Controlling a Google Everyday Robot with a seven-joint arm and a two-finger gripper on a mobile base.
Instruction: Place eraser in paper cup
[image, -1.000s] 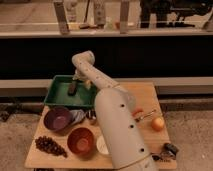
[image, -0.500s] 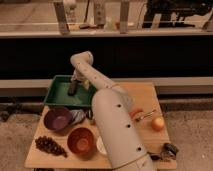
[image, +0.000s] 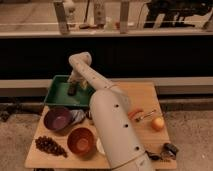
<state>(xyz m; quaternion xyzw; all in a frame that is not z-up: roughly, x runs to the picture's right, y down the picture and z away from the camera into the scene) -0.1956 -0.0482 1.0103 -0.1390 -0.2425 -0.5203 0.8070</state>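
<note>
My white arm reaches from the bottom of the camera view over the wooden table (image: 145, 95) to the green tray (image: 56, 96) at the back left. My gripper (image: 73, 89) hangs low inside the tray, near its middle. A dark block, likely the eraser, is in the tray at my open gripper. A white rim (image: 99, 146) shows just left of my arm beside the brown bowl (image: 81, 141). It may be the paper cup, but my arm hides most of it.
A purple bowl (image: 57, 119) stands in front of the tray, with a grey crumpled thing (image: 78, 116) next to it. Dark grapes (image: 48, 146) lie front left. An orange fruit (image: 158, 123), a utensil (image: 145, 116) and a small dark object (image: 170, 149) lie right of my arm.
The gripper has shifted very slightly left and down inside the green tray. Everything on the table stays where it was.
</note>
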